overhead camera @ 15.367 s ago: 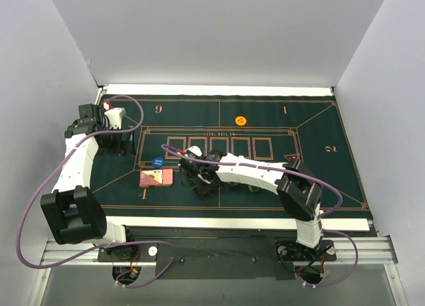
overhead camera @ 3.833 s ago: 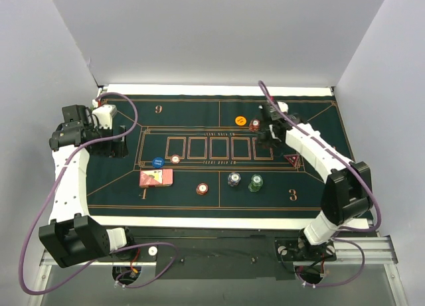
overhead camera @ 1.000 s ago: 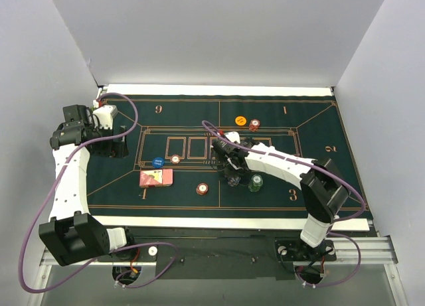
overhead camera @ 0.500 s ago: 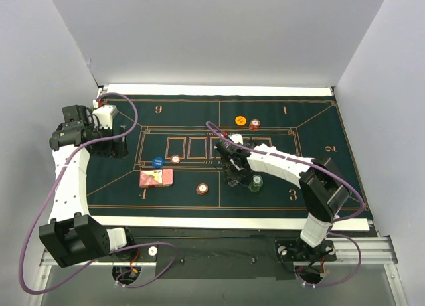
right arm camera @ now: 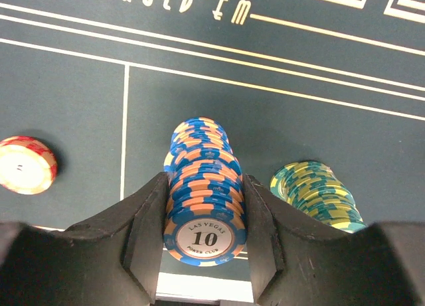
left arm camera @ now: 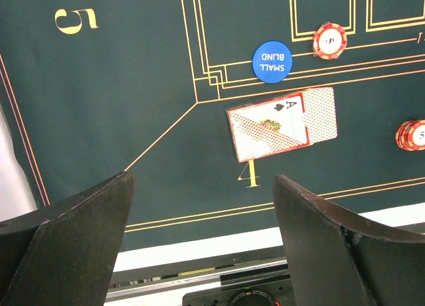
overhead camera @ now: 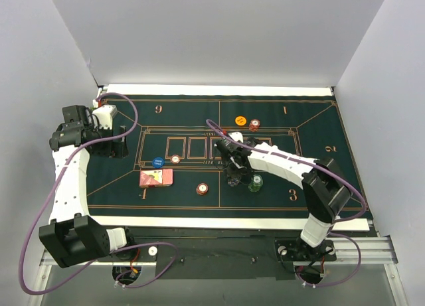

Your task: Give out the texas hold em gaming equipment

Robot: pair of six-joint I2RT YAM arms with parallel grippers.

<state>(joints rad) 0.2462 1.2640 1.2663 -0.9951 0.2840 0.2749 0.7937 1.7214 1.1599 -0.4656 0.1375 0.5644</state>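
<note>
My right gripper (right arm camera: 204,234) is shut on a tall stack of blue-and-orange poker chips (right arm camera: 204,200), one finger pressed against each side; it stands on the green felt near the mat's middle (overhead camera: 232,178). A green chip stack (right arm camera: 317,194) stands just to its right and a red stack (right arm camera: 25,165) to its left. My left gripper (left arm camera: 202,243) hangs open and empty over the mat's left end, above the red-backed playing cards (left arm camera: 282,122), the blue small-blind disc (left arm camera: 272,60) and a single red chip (left arm camera: 330,40). The orange disc (overhead camera: 240,121) and another red stack (overhead camera: 254,125) lie at the far side.
The dark green felt mat (overhead camera: 179,107) with gold lines and numbers covers the table. White walls close in on three sides. The right arm (overhead camera: 285,163) stretches across the mat's right half. A white strip and metal rail (overhead camera: 219,223) run along the near edge.
My right gripper has closed its fingers onto the blue chip stack over the last second. The left arm has not moved.
</note>
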